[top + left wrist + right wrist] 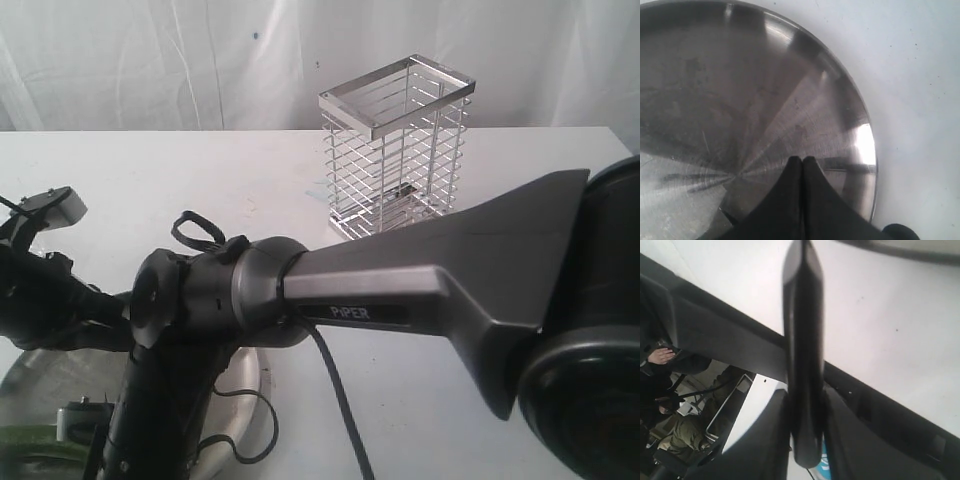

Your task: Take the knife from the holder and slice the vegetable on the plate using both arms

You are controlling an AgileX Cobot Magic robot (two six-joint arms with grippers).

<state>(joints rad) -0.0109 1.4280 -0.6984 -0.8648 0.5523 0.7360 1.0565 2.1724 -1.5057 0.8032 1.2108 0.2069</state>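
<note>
The left end effector [802, 161] is fully closed. Its 2 black fingertips press together with nothing between them, low in the left wrist frame over the large round shiny stainless-steel plate [715, 85]. The right end effector [805, 395] is clamped on the slim black-handled knife [802, 315], with 1 finger on each side of the handle. The knife runs from the lower centre of the right wrist frame to its top edge.

In the exterior frame the plate lies at the lower left on the white bench [200, 180]. The small glossy green vegetable [22, 438] shows on it in the bottom left corner, below the dark left arm [40, 295]. The grey right arm [450, 270], lettered "PIPER", crosses the frame from the right edge. The tall silver wire holder [395, 150] stands upright at upper centre, well apart from the plate.
</note>
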